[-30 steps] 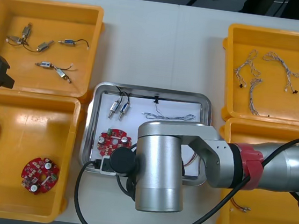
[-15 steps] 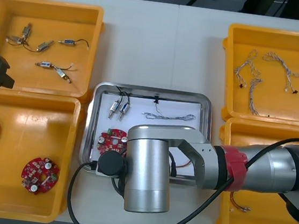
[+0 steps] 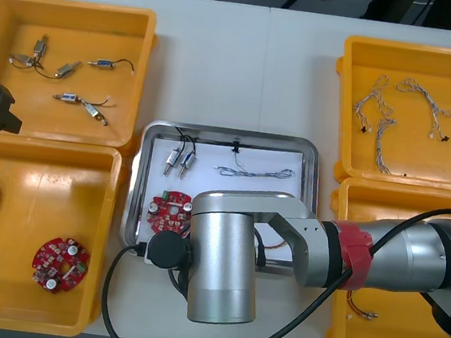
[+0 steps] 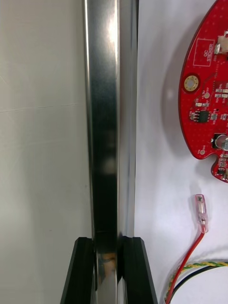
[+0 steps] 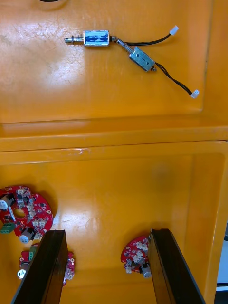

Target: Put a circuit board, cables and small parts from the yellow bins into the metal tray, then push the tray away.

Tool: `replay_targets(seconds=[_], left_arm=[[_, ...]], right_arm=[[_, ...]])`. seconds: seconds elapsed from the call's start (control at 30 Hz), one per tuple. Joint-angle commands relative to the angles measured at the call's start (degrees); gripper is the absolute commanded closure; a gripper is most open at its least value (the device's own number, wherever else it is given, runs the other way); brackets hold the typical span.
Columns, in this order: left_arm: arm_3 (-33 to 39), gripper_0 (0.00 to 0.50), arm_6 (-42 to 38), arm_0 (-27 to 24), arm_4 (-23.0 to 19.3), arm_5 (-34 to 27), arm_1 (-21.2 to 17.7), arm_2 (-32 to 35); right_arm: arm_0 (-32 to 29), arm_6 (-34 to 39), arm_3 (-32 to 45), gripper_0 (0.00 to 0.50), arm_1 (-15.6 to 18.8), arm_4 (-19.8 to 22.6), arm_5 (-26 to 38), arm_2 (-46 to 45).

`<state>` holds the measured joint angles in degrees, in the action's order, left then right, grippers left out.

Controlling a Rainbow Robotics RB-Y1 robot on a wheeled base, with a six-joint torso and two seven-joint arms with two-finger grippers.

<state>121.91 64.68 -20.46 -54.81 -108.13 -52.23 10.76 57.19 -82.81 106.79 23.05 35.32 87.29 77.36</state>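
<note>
Right gripper (image 4: 107, 242) tight on metal tray (image 4: 102, 118) rim; circuit board (image 4: 209, 95) partly cropped.

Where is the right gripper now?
In the right wrist view, the right gripper is shut on the metal tray's near rim, close to the red and yellow cable and circuit board inside it.

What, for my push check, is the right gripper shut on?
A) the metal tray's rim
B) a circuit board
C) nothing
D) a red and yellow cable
A: the right gripper pinches the metal tray by its rim; the left gripper hangs open over a yellow bin.
</note>
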Motion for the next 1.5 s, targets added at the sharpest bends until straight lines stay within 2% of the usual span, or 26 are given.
replay_targets(seconds=[0.03, 0.57, 1.17, 1.37, 1.5], left_arm=[[1.5, 0.000, 2.8, 1.0, -0.4, 0.5, -2.6, 1.8], [1.5, 0.000, 2.8, 1.0, -0.4, 0.5, -2.6, 1.8], [1.5, 0.000, 2.8, 1.0, -0.4, 0.5, -2.6, 1.8], [1.5, 0.000, 2.8, 1.0, -0.4, 0.5, -2.6, 1.8], [1.5, 0.000, 2.8, 1.0, -0.4, 0.5, -2.6, 1.8]], right_arm=[[0.6, 0.4, 0.4, 0.500, -0.3, -0.4, -1.1, 0.8], [5.4, 0.1, -0.7, 0.500, 4.6, -1.4, -4.8, 0.8], [10.7, -2.7, -6.8, 0.500, 6.0, -1.3, -9.6, 0.8], [12.1, -5.0, -9.4, 0.500, 6.5, -1.3, -11.6, 0.8], [13.0, -9.0, -11.2, 0.500, 6.6, -1.3, -12.8, 0.8]])
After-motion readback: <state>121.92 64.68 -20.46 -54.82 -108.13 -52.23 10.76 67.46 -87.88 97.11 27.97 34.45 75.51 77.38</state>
